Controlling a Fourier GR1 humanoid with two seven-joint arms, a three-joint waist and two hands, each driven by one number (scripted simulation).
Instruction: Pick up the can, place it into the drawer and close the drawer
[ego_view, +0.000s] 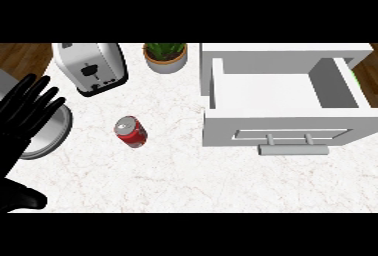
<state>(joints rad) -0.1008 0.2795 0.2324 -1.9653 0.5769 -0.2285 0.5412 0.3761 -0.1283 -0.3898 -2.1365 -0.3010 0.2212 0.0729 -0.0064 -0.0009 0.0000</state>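
A red can with a silver top sits on the white marble counter, left of centre. The white drawer at the right stands pulled open, its inside bare, with a grey bar handle on its front. My left hand shows at the left edge, open with fingers spread and pointing up, well left of the can and not touching it. Its thumb shows at the lower left. My right hand is out of view.
A silver toaster stands at the back left and a potted plant behind the can. A grey round plate lies partly under my left hand. The counter's edge runs along the left, with wooden floor beyond.
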